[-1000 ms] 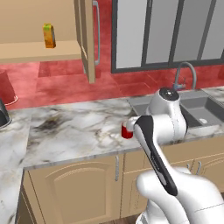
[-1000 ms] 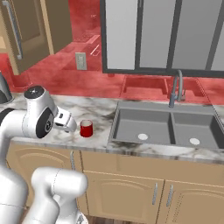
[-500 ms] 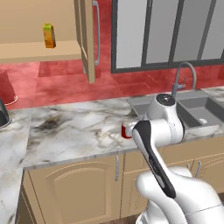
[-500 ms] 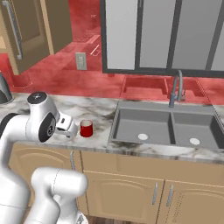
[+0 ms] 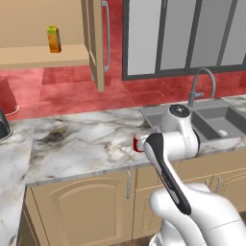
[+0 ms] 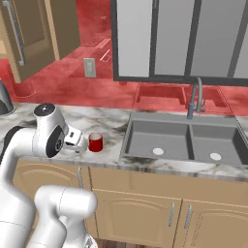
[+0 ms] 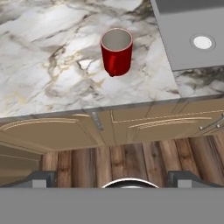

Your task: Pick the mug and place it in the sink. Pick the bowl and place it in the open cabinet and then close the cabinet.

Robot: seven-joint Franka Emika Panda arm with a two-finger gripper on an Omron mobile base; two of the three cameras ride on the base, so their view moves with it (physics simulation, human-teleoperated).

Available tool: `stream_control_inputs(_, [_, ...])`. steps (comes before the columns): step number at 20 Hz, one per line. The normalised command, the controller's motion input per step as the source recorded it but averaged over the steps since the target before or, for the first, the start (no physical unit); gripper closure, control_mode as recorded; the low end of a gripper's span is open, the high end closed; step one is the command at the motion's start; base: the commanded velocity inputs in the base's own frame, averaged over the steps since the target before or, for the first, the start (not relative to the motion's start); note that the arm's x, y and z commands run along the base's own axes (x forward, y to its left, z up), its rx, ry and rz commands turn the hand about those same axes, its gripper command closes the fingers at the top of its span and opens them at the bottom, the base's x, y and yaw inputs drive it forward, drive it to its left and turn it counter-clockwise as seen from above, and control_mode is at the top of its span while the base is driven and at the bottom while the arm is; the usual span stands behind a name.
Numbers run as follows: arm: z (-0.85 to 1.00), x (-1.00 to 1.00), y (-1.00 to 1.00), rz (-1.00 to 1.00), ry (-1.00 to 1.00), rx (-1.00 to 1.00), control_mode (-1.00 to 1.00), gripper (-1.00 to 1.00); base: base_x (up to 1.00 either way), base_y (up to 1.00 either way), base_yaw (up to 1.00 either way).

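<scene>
The red mug stands upright on the marble counter near its front edge, white inside showing, just left of the grey sink. In the right base view the mug sits right beside my gripper, which hovers at the counter's front edge. My gripper is open, its two dark fingertips wide apart with nothing between them, and the mug lies well ahead of them. My arm partly hides the mug in the left base view. The tan cabinet is open, its door swung out. The bowl is out of view.
A yellow carton stands on the cabinet shelf. The curved faucet rises behind the sink. A dark kettle sits at the far left of the counter. Tan base cabinet doors run below the counter edge.
My arm has sunk a little and eased toward the mug. The jaws stay wide open. The mug has not moved.
</scene>
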Motion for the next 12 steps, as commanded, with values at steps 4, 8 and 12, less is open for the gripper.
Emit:
stream_control_inputs(4, [0.00, 0.13, 0.00, 0.00, 0.00, 0.00, -1.00, -1.00, 0.00, 0.00, 0.00])
stream_control_inputs(8, [0.00, 0.12, 0.00, 0.00, 0.00, 0.00, -1.00, -1.00, 0.00, 0.00, 0.00])
stream_control_inputs(12, [-0.01, 0.18, -0.03, 0.00, 0.00, 0.00, -1.00, -1.00, 0.00, 0.00, 0.00])
